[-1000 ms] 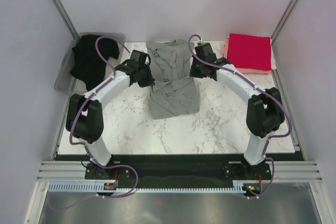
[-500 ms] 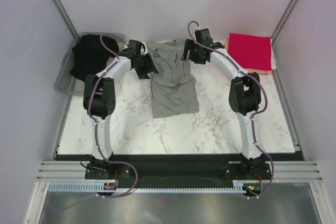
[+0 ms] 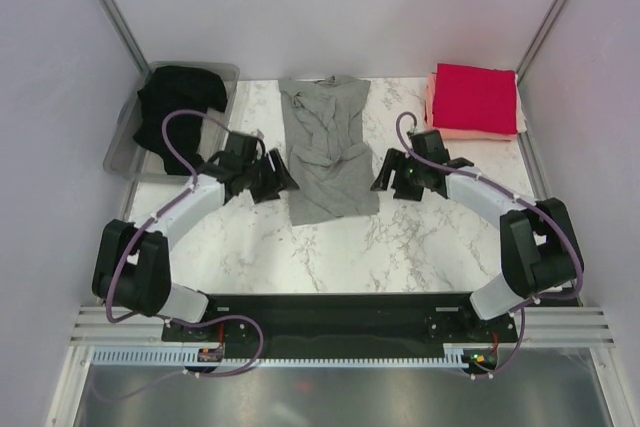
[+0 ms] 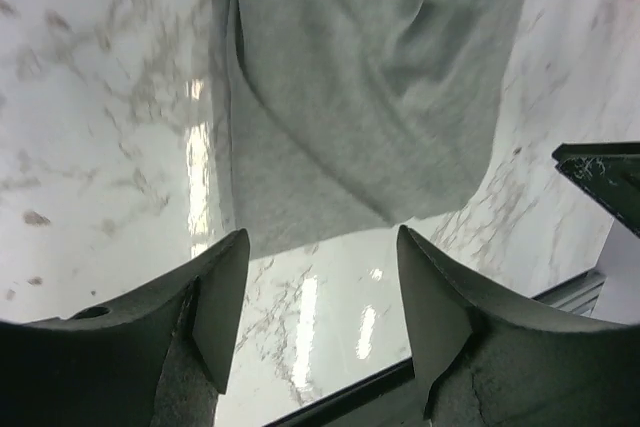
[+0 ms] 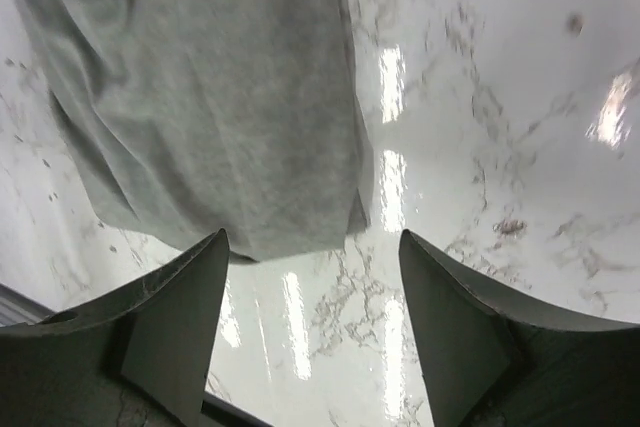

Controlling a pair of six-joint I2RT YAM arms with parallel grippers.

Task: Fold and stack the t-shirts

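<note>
Having released the grey t-shirt (image 3: 325,162), left claw (image 4: 320,247) and right claw (image 5: 312,244) gape wide, drawn back.

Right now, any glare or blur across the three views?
Top external: sharp, evenly lit. Left wrist: glare streaks on the marble table, grey t-shirt slightly soft. Right wrist: bright glare patches on the marble, t-shirt weave crisper.

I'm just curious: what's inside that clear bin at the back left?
A crumpled black t-shirt lies in the clear bin. Anything beneath it is covered by the cloth.
</note>
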